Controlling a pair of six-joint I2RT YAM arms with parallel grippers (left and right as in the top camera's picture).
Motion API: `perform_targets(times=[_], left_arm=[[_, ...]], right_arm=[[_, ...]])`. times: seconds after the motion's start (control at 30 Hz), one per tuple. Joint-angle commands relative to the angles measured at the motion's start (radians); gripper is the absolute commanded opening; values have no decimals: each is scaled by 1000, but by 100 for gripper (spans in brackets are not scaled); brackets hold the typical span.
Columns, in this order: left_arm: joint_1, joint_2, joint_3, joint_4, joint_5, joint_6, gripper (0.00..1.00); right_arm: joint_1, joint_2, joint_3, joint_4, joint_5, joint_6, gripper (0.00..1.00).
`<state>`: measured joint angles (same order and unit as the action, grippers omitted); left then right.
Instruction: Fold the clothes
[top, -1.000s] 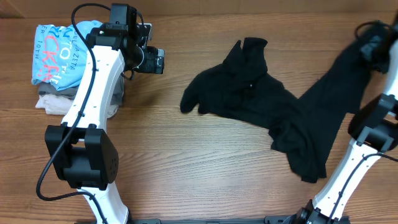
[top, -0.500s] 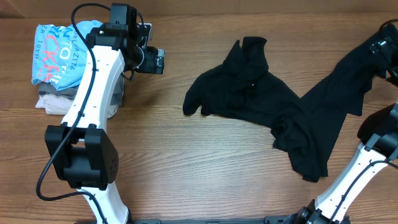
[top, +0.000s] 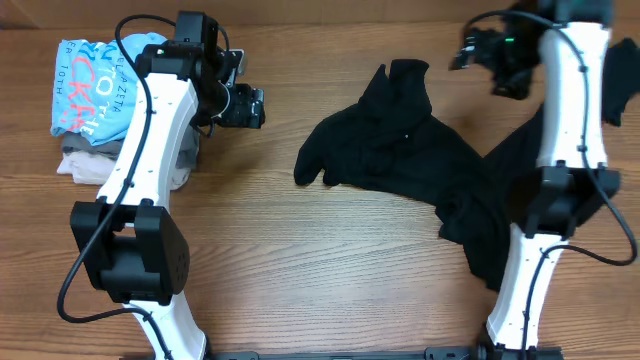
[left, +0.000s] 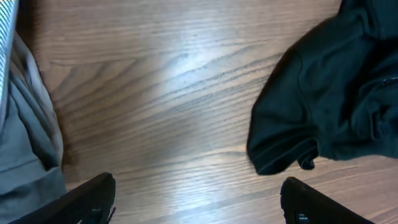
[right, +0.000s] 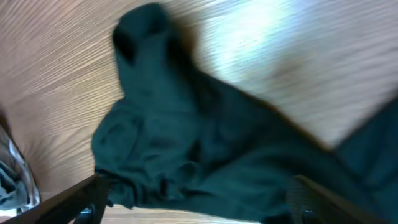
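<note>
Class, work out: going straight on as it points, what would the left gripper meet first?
Probably the table; the black garment lies just off that line, though depth is unclear.

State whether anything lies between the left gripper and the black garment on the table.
Nothing visible does. Only bare table separates the left gripper from the nearest edge of the black garment. The folded stack sits on the gripper's other side.

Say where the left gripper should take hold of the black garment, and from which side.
Take the sleeve end jutting from the left edge of the black garment. It lies flat on the table, clear of the bunched middle and nearest the open left gripper, so an approach from the left looks best.
</note>
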<state>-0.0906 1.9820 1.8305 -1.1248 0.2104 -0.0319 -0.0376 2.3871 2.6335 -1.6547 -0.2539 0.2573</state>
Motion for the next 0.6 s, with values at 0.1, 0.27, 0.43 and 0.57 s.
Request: perform_targets(times=[0.1, 0.27, 0.43, 0.57], left_arm=[[14, -6, 26, 34, 26, -5, 88], [49, -6, 26, 27, 18, 10, 88], [70, -6, 26, 27, 15, 10, 88], [71, -6, 26, 33, 6, 10, 88]], right_arm=[[130, -21, -250, 240, 30, 59, 84], [157, -21, -454, 397, 185, 122, 74], [153, -21, -572, 479, 261, 136, 54], [162, -23, -560, 492, 220, 135, 4]])
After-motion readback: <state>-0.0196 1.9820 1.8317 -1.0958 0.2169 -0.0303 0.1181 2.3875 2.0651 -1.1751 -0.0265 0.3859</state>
